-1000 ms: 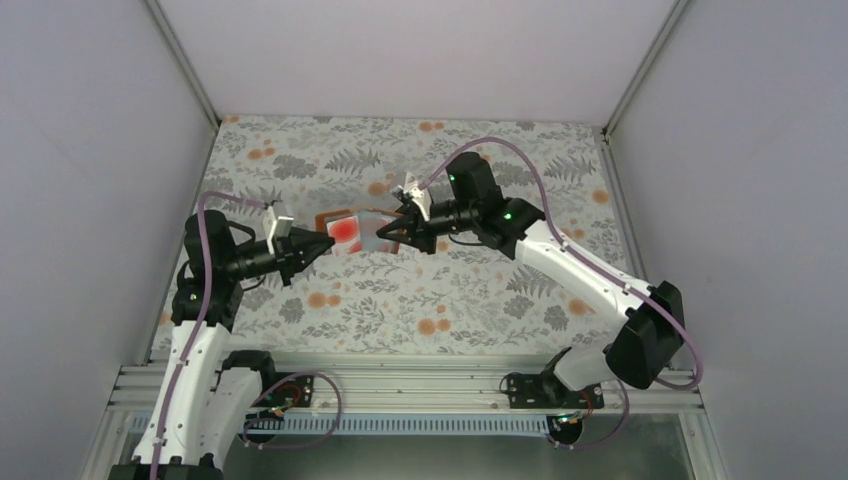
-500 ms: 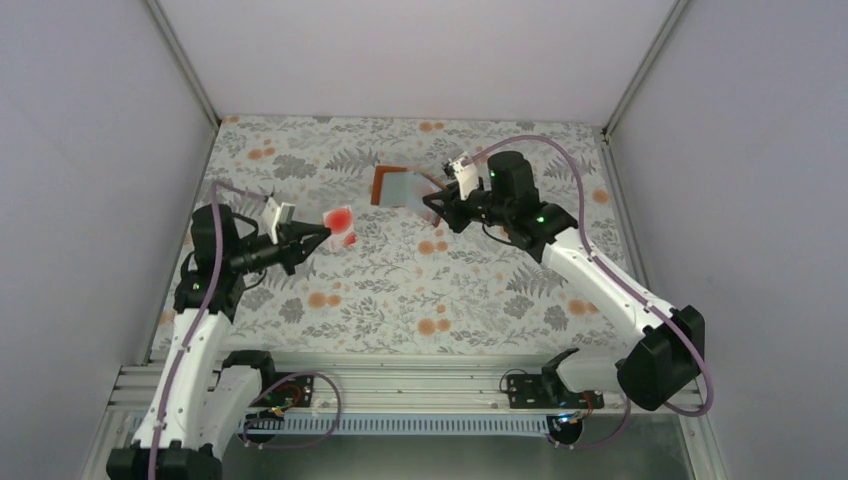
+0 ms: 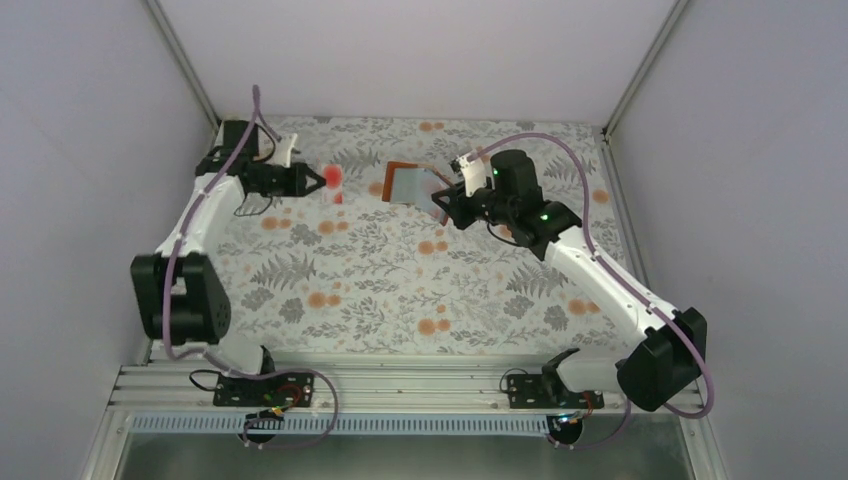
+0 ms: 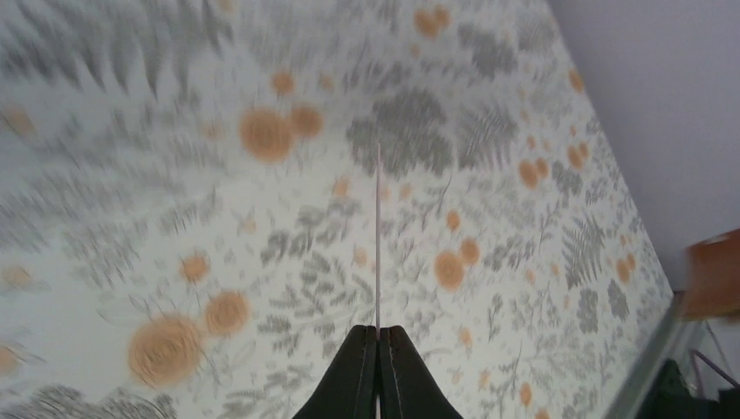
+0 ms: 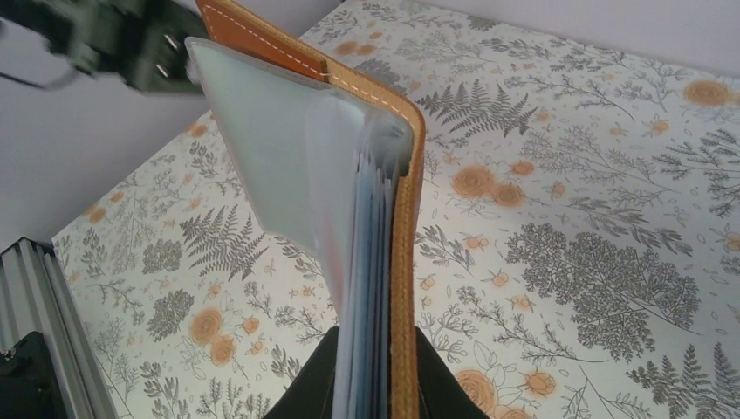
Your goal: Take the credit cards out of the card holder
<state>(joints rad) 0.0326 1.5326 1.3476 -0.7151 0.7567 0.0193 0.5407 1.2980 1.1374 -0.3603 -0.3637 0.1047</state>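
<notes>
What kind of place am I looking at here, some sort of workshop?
Probably a robotics lab test cell: two white jointed robot arms are bolted to a metal rail, and plain pale walls box in one small table with a floral cover.

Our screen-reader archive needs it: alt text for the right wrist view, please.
The right gripper is shut on an open brown leather card holder, its grey-blue plastic sleeves fanning out, above a floral-patterned table.

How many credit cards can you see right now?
1: a red-blotched card pinched in the left tool, at the far left. More may hide inside the card holder.
</notes>
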